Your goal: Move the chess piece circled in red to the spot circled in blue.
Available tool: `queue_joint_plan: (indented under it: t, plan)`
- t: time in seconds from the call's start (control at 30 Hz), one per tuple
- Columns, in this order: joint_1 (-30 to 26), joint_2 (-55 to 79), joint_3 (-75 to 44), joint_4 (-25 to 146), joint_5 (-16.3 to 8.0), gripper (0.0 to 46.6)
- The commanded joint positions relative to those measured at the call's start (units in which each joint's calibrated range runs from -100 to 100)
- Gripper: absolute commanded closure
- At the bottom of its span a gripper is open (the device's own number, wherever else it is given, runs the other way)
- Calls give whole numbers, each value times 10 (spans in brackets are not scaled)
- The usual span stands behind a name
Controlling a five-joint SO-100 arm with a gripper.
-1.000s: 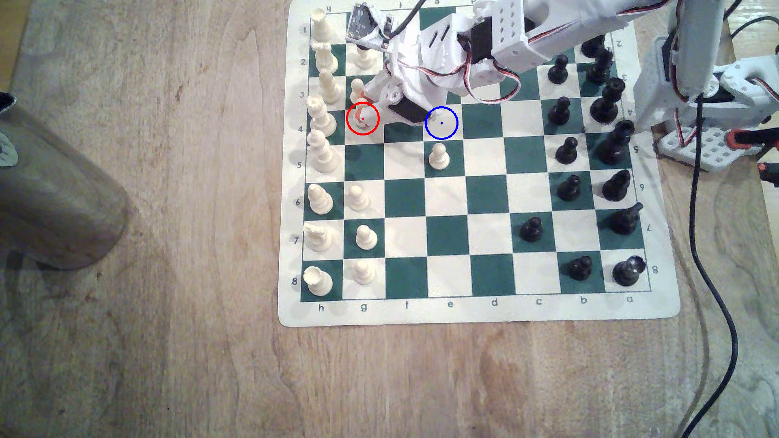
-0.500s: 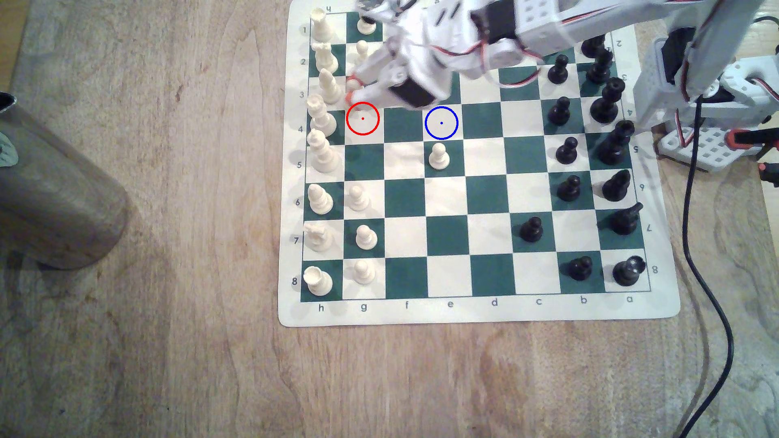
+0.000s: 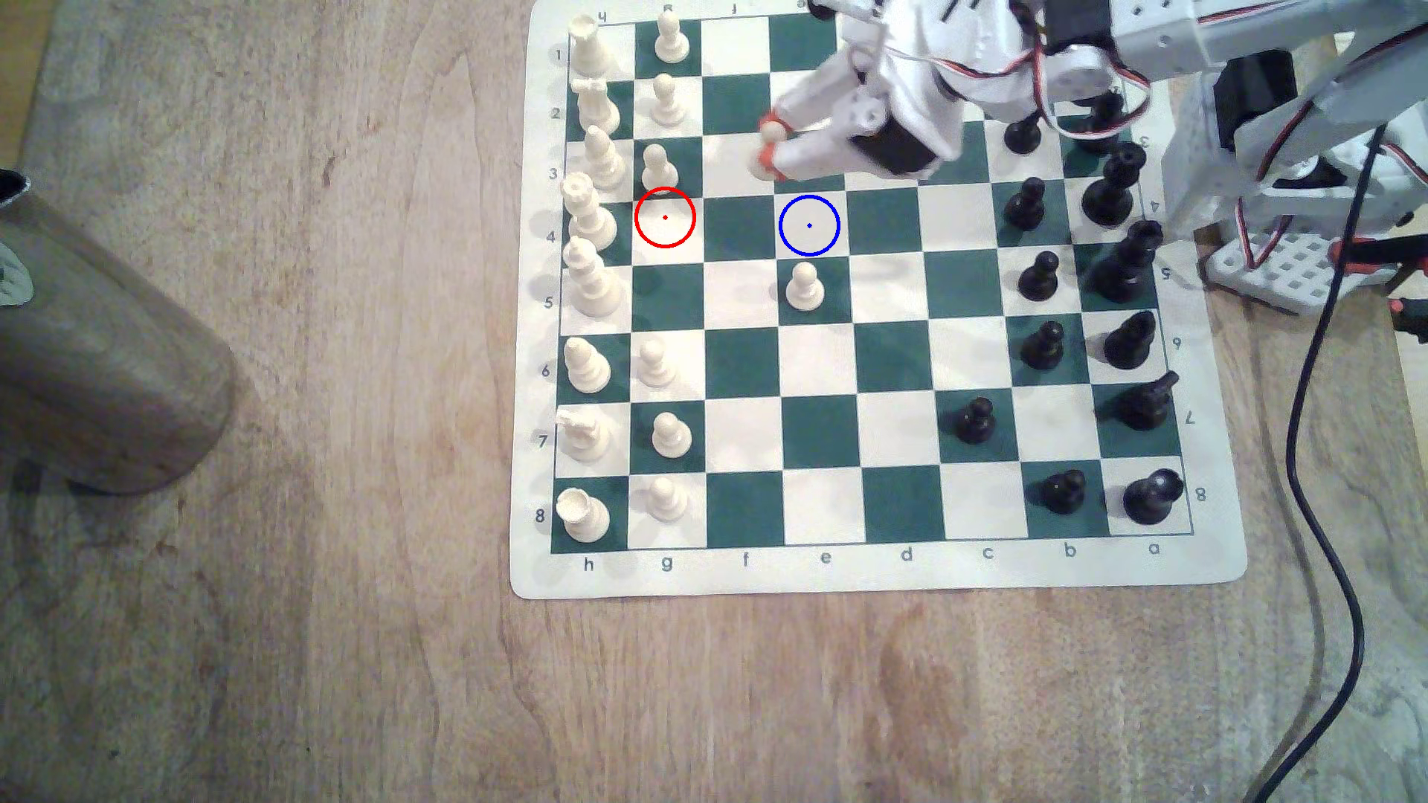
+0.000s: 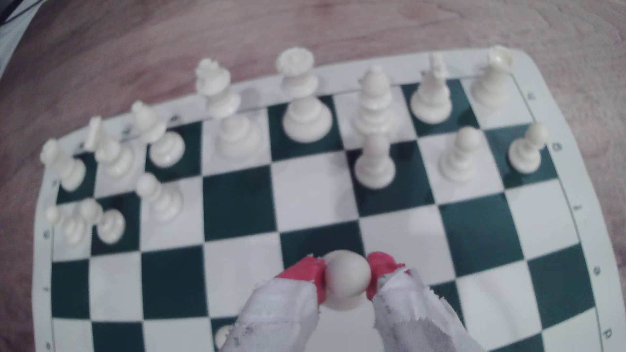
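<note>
The chess piece (image 3: 771, 134), a small cream pawn, hangs above the board with my gripper (image 3: 769, 143) shut on it. In the wrist view its ball head (image 4: 347, 279) sits pinched between the red fingertips (image 4: 306, 274). In the exterior view the pawn is held just up and left of the spot (image 3: 809, 225), a cream square with a blue ring and dot. The red-ringed square (image 3: 664, 218) has no piece on it.
A cream pawn (image 3: 804, 287) stands one square below the blue ring in the exterior view. More cream pieces line the board's left columns (image 3: 591, 208) and black pieces the right (image 3: 1028, 204). A grey cylinder (image 3: 100, 347) lies far left. A black cable (image 3: 1314, 463) runs by the arm base (image 3: 1275, 262).
The gripper, shut on the pawn, lifted it off the red-ringed square and carried it to the exterior view's right, close to the blue ring.
</note>
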Motion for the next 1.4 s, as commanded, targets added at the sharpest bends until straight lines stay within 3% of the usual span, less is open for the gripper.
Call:
queue_joint_plan:
  t: [0.0,0.33,1.17,1.33,1.37]
  plan:
    - [-9,-38,22,-1,1,464]
    - [-24,68,4,-21,4,464]
    - [-17,140,-53,-28,13,463]
    - [-11,146,-53,-26,17,440]
    - [-11,147,-54,-21,18,416]
